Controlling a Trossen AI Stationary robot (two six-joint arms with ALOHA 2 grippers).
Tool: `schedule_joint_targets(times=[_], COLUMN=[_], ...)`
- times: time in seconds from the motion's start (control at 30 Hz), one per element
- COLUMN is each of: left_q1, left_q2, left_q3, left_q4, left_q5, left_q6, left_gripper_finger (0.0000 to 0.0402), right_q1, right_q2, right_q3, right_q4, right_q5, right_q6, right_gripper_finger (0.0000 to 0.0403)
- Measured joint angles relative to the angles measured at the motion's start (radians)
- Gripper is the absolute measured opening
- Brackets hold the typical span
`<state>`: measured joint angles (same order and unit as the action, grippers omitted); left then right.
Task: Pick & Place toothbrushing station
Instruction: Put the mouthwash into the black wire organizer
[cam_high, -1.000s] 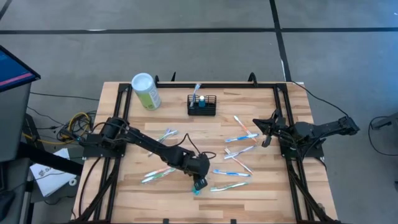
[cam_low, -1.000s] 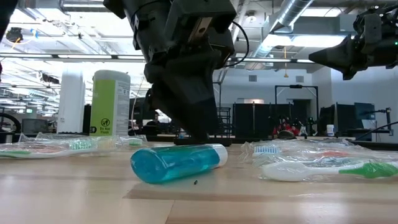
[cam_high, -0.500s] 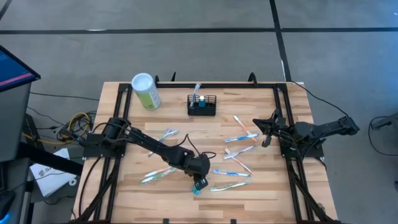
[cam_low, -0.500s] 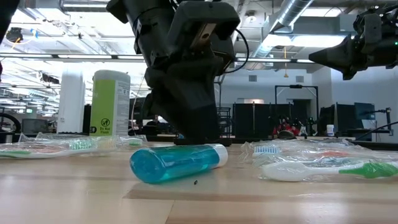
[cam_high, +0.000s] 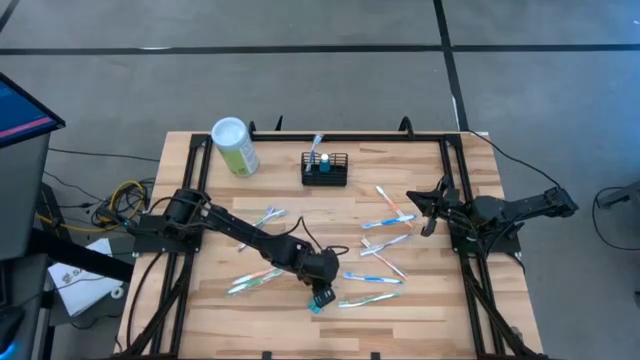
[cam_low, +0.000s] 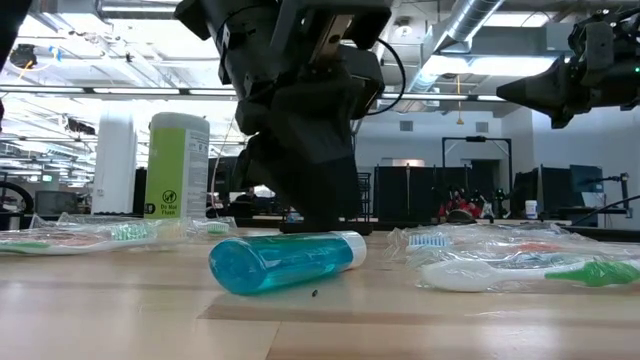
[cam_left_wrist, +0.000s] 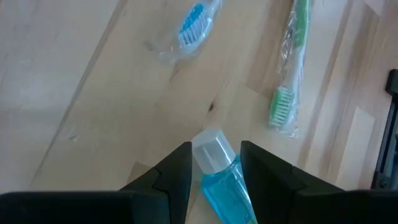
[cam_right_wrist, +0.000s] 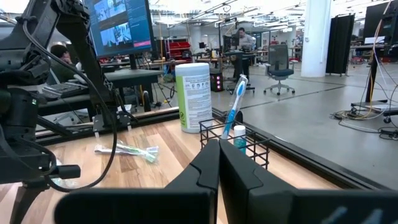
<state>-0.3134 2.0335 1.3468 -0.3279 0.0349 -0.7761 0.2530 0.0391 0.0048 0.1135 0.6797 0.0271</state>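
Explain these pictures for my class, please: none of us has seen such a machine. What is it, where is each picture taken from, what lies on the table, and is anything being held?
Two dark robot arms work at a wooden table. One picture looks straight down, one looks level across the tabletop, and one camera rides on each wrist.

On the table lie wrapped toothbrushes, a pale-green canister and a black wire basket already holding a toothbrush and a small bottle.

The left gripper stands over a small blue bottle with a white cap, lying on its side. Its fingers are on either side of the cap end, open; the bottle rests on the wood, not lifted.

The right gripper waits shut at the table's right side, holding nothing.
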Motion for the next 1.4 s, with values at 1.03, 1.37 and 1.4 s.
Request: schedule_joint_targets(times=[1.03,1.37,1.4], left_q1=[0.007,0.005,0.004], left_q2=[0.093,0.092,0.092], left_q3=[0.08,0.079,0.079], left_q4=[-0.108,-0.114,-0.116], left_q5=[0.14,0.183,0.182], left_q6=[0.121,0.189,0.195], left_gripper_finger=[0.0126,0.0146,0.0145], right_q1=[0.0,0.0,0.0], right_q2=[0.0,0.0,0.0], right_q3=[0.0,0.0,0.0], right_q4=[-0.001,-0.002,-0.002], right_q5=[-0.002,-0.002,-0.002], right_q6=[0.0,0.0,0.0], right_gripper_finger=[0.0001,0.0001,0.0001])
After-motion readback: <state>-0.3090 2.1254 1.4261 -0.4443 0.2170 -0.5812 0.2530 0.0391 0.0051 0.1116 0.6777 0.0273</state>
